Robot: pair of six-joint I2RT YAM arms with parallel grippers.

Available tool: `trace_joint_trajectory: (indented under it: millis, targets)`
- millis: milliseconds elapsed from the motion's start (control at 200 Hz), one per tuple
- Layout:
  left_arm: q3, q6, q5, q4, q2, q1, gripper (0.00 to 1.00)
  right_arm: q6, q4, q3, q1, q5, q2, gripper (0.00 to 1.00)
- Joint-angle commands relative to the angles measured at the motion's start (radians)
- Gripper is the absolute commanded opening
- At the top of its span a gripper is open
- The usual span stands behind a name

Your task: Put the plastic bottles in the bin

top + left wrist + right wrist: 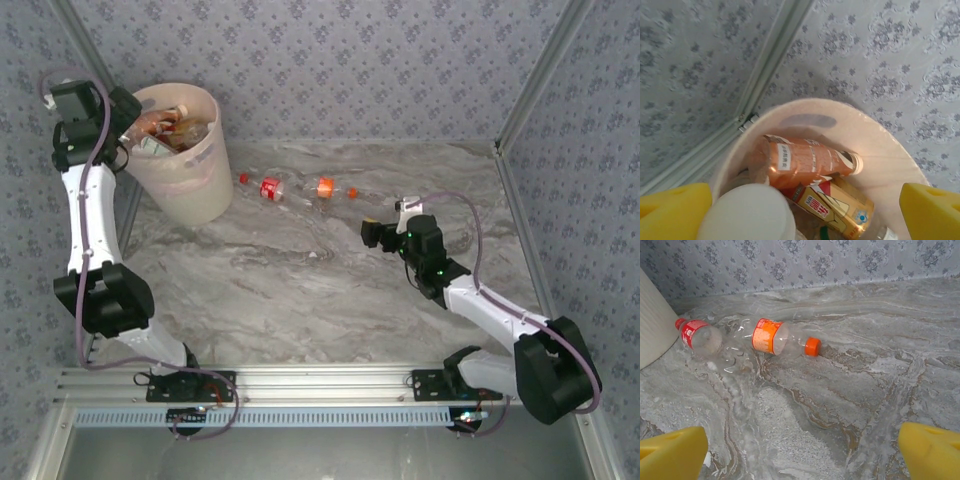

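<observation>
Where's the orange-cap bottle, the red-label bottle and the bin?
orange-cap bottle [782, 341]: right wrist view, clear body.
red-label bottle [695, 332]: right wrist view, red label.
bin [195, 175]: top external view, outer wall.

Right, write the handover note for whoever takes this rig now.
Left hand: open, above the tall pale pink-beige plastic bin.
Right hand: open, holding nothing, over the grey marbled table.
Done: bottles lie in the bin, among them an orange-labelled plastic bottle and a gold-labelled plastic bottle.
Left: a clear red-capped, red-labelled plastic bottle and a clear orange-capped, orange-labelled plastic bottle lie on their sides on the table, right of the bin.
</observation>
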Motion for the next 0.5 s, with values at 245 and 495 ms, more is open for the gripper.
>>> trace_joint_trajectory:
  millis: [245, 495]
  targets:
    - [0.077, 0.034, 0.13, -0.033, -0.011, -0.029, 0.98, 0.03, -0.043, 0.041, -0.004, 0.026, 0.02, 1.0]
    - [0.112, 0.017, 0.168, -0.057, 0.096, -0.043, 0.98, 0.038, -0.077, 0.058, -0.005, 0.009, 0.047, 1.0]
